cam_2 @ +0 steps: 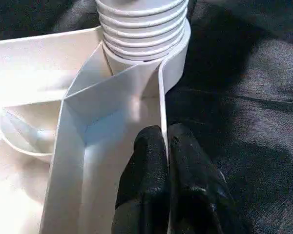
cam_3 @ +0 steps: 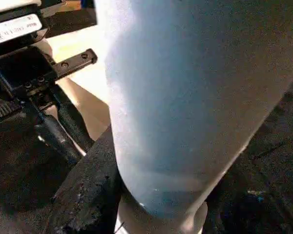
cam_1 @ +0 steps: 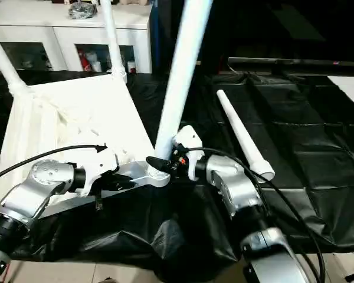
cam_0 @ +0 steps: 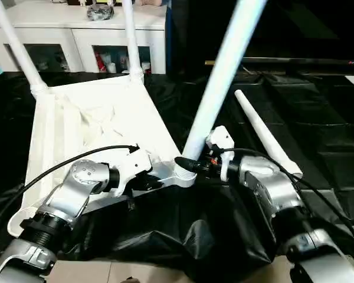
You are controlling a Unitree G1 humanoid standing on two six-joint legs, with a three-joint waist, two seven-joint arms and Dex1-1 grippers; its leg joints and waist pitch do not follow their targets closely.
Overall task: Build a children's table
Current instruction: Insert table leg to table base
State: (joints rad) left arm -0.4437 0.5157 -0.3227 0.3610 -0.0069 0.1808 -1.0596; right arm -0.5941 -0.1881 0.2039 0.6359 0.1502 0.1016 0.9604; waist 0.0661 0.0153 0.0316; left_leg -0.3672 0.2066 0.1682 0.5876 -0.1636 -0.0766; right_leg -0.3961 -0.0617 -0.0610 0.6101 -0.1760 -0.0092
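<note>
The white tabletop (cam_0: 100,118) lies upside down on black cloth, ribs facing up. Two white legs (cam_0: 17,50) (cam_0: 130,35) stand in its far corner sockets. A third leg (cam_0: 221,82) leans up out of the near right corner socket (cam_0: 184,177), its ribbed end (cam_2: 141,24) seated in the socket. My right gripper (cam_0: 187,164) is shut on this leg just above the socket. My left gripper (cam_2: 166,146) is shut on the thin rim wall (cam_2: 162,92) of the tabletop, right beside that socket. A fourth leg (cam_0: 264,132) lies loose on the cloth to the right.
Black cloth (cam_0: 318,130) covers the work surface and hangs in folds over the near edge. A white cabinet (cam_0: 76,32) with glass doors stands behind the tabletop. A black cable (cam_0: 65,162) runs over my left forearm.
</note>
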